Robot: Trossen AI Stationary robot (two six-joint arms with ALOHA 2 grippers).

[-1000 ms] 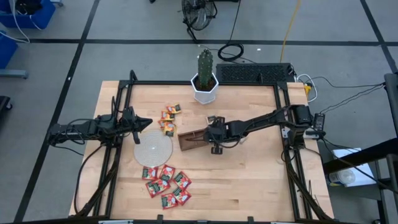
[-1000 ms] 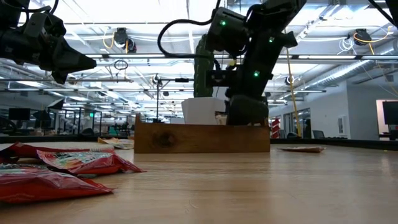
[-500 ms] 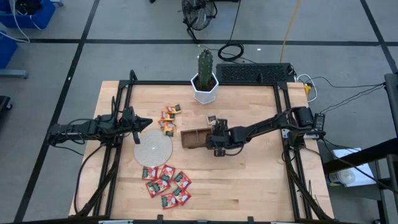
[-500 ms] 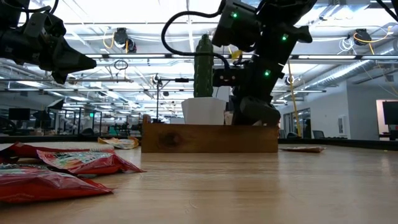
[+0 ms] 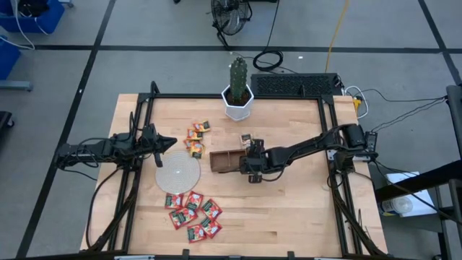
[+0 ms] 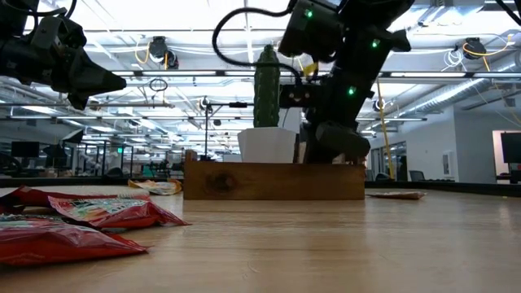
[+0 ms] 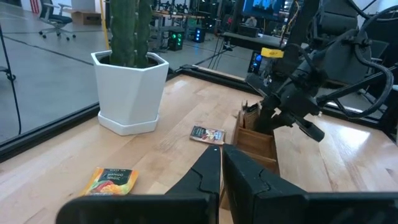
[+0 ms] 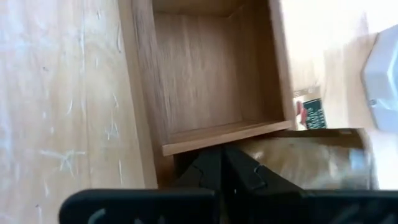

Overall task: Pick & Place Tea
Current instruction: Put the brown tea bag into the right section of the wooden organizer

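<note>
tabletop: potted cactus at 12 o'clock; brown tray centre; grey disc toward 9 o'clock.

A cluster of small flat square red-and-green tea sachets lies at the table's front edge, overlapping one another, just in front of the round pale disc. Behind the disc, a few small orange-yellow square sachets lie scattered flat, close together. One whitish sachet with dark print lies flat on its own, just behind the long brown wooden tray.
</note>
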